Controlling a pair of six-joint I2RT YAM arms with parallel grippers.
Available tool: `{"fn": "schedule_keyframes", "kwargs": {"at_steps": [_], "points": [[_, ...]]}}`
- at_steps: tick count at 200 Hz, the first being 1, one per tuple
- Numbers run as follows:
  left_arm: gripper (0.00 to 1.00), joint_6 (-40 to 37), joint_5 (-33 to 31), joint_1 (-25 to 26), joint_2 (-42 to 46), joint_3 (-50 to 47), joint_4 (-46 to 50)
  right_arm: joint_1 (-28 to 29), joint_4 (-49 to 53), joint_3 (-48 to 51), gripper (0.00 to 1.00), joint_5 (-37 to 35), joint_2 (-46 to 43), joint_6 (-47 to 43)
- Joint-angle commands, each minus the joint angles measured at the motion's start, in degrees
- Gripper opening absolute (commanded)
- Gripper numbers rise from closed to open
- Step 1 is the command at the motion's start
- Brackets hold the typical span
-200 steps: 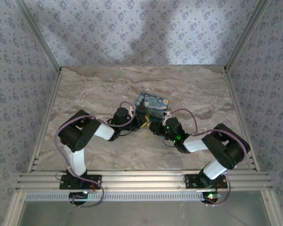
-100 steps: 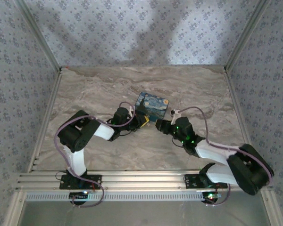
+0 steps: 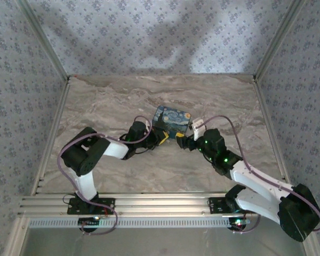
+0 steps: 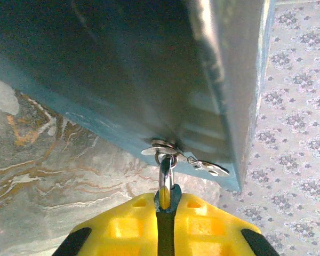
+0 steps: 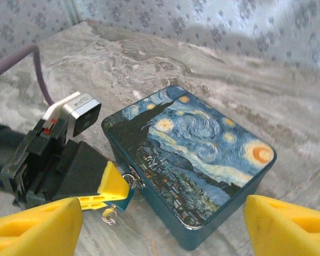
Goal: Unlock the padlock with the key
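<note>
The marbled table (image 3: 96, 101) carries a starry-print box (image 3: 173, 118).

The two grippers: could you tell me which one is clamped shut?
The left gripper: its yellow fingers pinch the padlock at the box's latch, while the right gripper stands wide open.

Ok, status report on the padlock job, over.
Left gripper shut on padlock at the box's front. Right gripper open, off the box. Lock state unclear. Nothing blocking.
</note>
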State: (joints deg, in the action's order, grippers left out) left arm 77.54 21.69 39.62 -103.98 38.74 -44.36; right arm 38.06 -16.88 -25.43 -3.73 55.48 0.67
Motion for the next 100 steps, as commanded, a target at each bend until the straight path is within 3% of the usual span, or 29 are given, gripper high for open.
{"fn": "schedule_keyframes", "kwargs": {"at_steps": [1, 45, 100], "points": [[0.01, 2.02, -0.79, 0.73, 3.57, 0.32, 0.11, 2.48, -1.84, 0.66, 0.81, -1.38, -1.04, -18.53], [0.0, 3.97, -1.08, 1.09, 3.88, 0.35, -0.28, 7.15, -4.7, 3.29, 0.81, -1.8, 1.7, -37.74], [0.0, 5.26, -1.19, 1.44, 4.36, 0.28, -0.92, 10.49, -8.19, 5.13, 0.82, -5.96, 6.95, -46.14]]}}
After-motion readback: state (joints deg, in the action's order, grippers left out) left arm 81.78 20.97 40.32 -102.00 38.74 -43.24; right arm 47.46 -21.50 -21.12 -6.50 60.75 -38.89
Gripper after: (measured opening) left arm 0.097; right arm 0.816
